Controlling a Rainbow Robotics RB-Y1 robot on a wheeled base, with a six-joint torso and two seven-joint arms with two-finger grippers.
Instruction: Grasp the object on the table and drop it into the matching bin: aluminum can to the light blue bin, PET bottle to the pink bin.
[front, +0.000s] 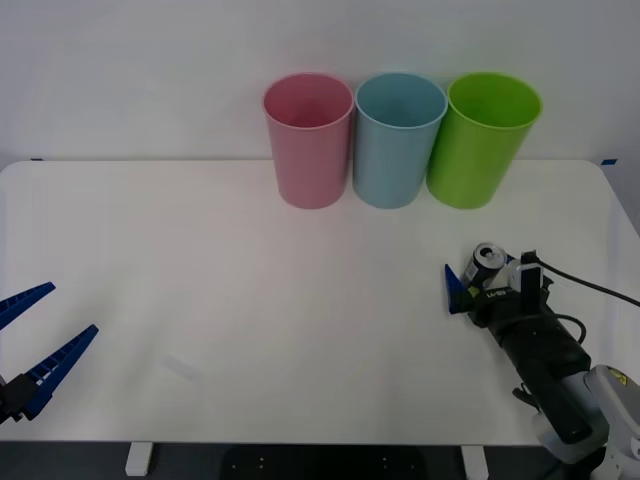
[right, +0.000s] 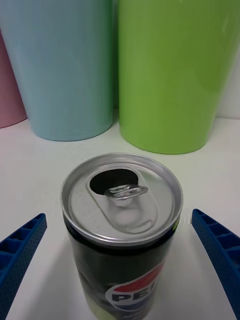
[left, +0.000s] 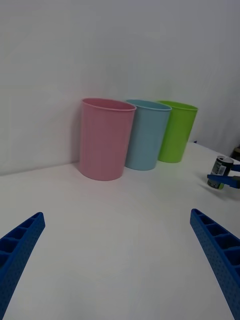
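The aluminum can (front: 487, 260) stands upright at the right of the white table (front: 200, 280), dark with a silver pull-tab top. My right gripper (front: 485, 278) is open and straddles it. In the right wrist view the can (right: 122, 225) sits between the two blue fingers (right: 20, 255) with a gap on each side. The pink bin (front: 308, 140) and the light blue bin (front: 400, 140) stand side by side at the far edge. My left gripper (front: 70, 310) hangs open over the near left of the table, holding nothing.
A lime green bin (front: 482, 140) stands right of the light blue one, directly beyond the can (left: 220, 172). In the left wrist view the pink bin (left: 106, 137), light blue bin (left: 146, 134) and green bin (left: 176, 131) line up across bare tabletop.
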